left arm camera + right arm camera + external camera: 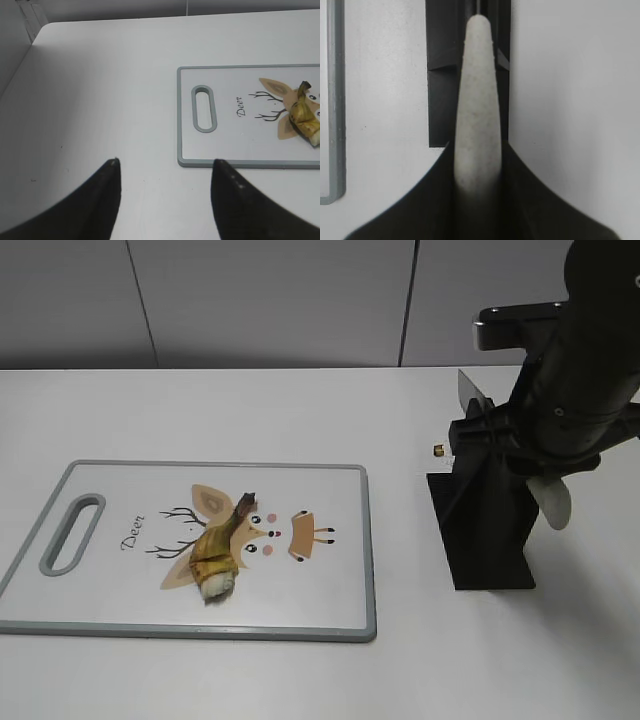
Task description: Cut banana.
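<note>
The banana (218, 555) is a short yellow-brown piece with a dark stem. It lies on the deer print of the white cutting board (330, 625). It also shows at the right edge of the left wrist view (304, 117). My right gripper (478, 146) is shut on the whitish handle (477, 90) of a knife. The knife sits at the black stand (485, 540), and its blade (470, 392) points up and back. My left gripper (166, 161) is open and empty over bare table, left of the board (181, 125). It is out of the exterior view.
A small brass-coloured object (438, 450) lies on the table just left of the stand. The board has a grey rim and a handle slot (72, 533) at its left end. A grey wall runs behind the white table.
</note>
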You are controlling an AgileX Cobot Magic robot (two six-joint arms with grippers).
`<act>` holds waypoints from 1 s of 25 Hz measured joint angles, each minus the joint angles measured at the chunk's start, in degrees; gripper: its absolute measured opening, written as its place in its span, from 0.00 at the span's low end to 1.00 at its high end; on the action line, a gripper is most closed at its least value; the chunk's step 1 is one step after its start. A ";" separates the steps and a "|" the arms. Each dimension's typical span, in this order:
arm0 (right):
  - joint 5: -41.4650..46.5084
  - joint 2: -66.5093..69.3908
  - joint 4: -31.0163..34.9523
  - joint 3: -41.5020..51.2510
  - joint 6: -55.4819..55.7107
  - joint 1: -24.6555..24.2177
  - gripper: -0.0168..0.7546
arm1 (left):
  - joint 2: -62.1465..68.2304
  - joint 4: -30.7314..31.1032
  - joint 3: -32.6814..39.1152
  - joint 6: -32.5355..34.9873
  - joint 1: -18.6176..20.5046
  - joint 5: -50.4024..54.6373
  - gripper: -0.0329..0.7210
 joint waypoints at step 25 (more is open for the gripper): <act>5.36 -3.79 2.54 0.08 -3.34 0.00 0.85 | 0.00 0.00 0.00 -0.04 0.00 0.00 0.77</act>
